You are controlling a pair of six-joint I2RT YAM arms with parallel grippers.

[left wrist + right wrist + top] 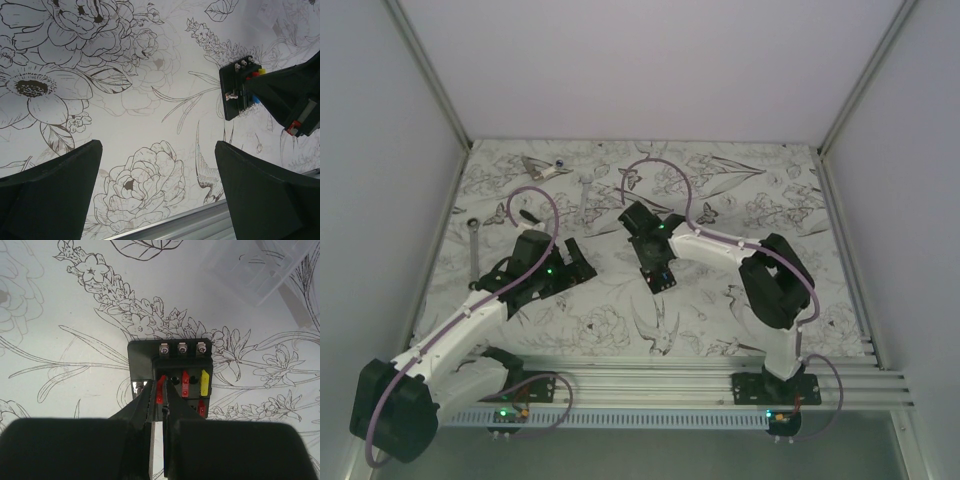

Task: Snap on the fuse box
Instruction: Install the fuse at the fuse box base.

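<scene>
Since the right tool (159, 396) seems clenched on a red fuse (160, 384) at the fuse box (144, 360), it should press squarely downward, while the left tool (159, 147) hangs released.

Black fuse box (142, 357), red and yellow fuses (185, 384) (one blue); white table (50, 355), line-drawn flowers.

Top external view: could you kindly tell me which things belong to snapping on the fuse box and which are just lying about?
Job: small black square plastic fuse box with coloured fuses; right gripper, jaws closed on its red fuse.
Lying about: long metal wrench at the left; second metal wrench farther back.
</scene>
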